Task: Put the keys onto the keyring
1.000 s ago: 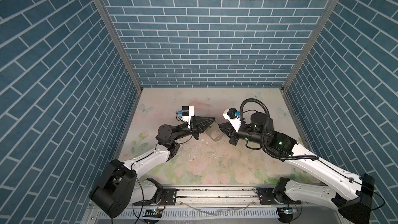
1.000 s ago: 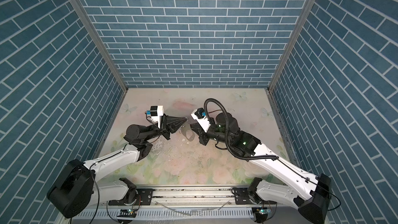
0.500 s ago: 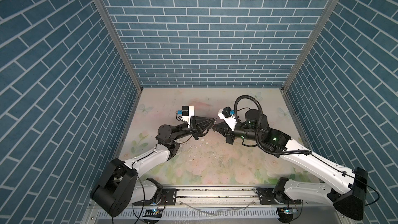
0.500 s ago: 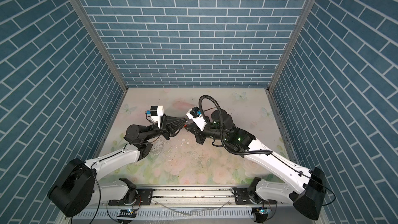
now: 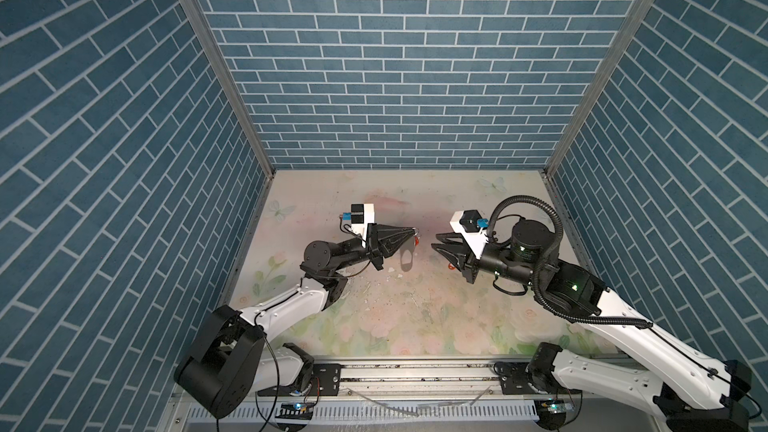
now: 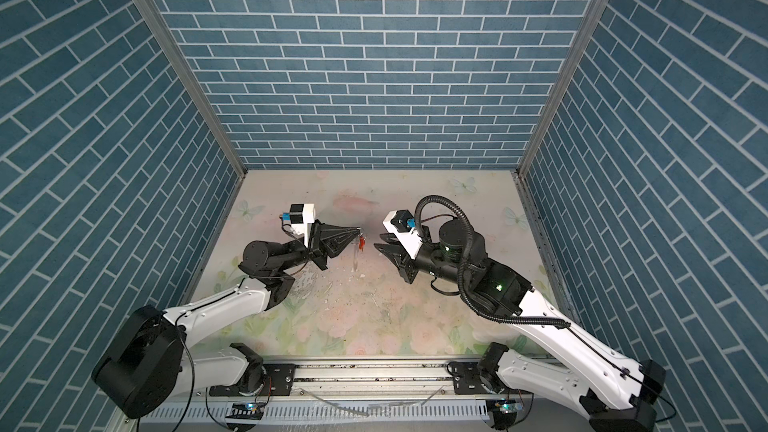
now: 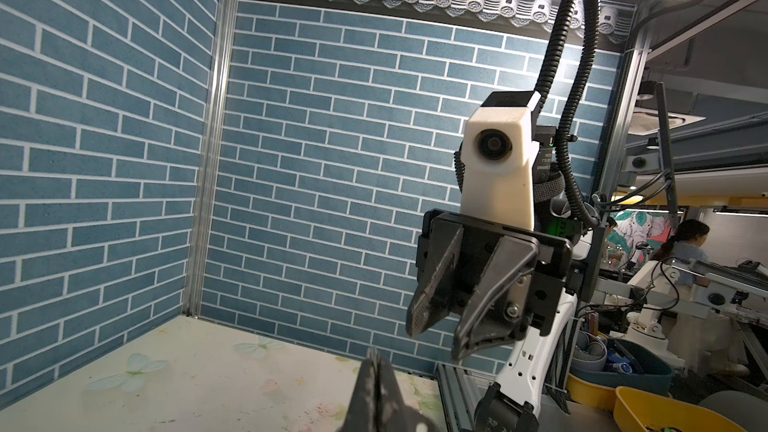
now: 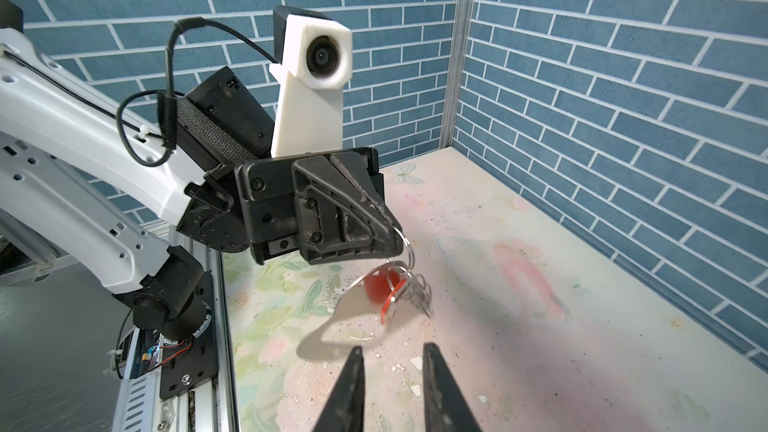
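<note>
The black left hand (image 8: 390, 238) is pinched closed on a thin silver wire keyring (image 8: 409, 249), raised above the pale floral-printed bench (image 5: 415, 305). Small silver metal keys (image 8: 417, 295) with orange-red plastic tags (image 8: 380, 286) hang from that keyring, just below the fingertips. The black right hand (image 8: 392, 349) faces them from close by, its fingers narrowly parted and empty.

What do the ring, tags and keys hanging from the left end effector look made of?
Wire ring, pinched in the left end effector: thin bright metal, probably steel, since it glints silver. Tags: orange-red plastic by the look, smooth with a slight sheen. Keys: silver metal with pale highlights, though blur hides the finer finish.
</note>
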